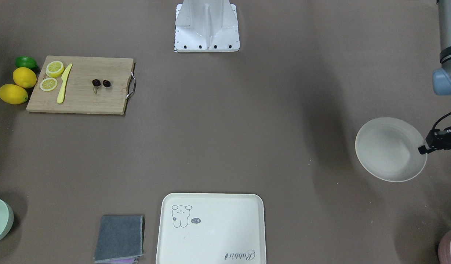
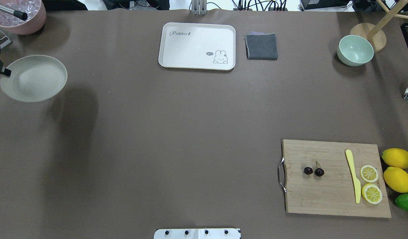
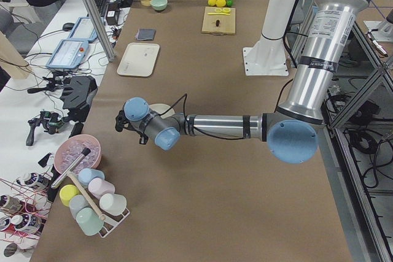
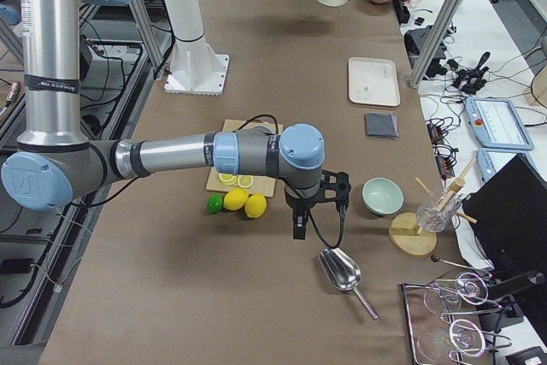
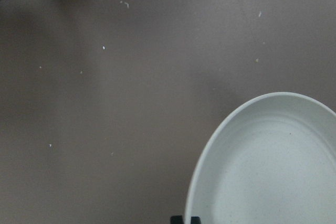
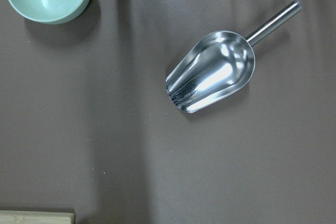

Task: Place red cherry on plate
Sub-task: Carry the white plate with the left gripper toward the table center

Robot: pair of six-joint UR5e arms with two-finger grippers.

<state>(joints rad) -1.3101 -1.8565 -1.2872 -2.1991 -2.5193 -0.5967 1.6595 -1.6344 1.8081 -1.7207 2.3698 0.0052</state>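
One brown table (image 2: 190, 132): plate (image 2: 34, 79), red cherries (image 2: 319, 172); workbench (image 3: 24, 99) beside.

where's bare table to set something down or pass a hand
Widest bare stretch: the middle of the table, bordered by the plate, the tray and the cutting board. The plate is empty. Crowded: the board's end by the lemons, with the knife and lemon slices.

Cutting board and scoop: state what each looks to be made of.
The cutting board looks like pale matte wood, possibly bamboo, judging by its strip grain. Its handle looks like bright metal. The scoop looks like polished metal, likely stainless steel, given its mirror-like reflections.
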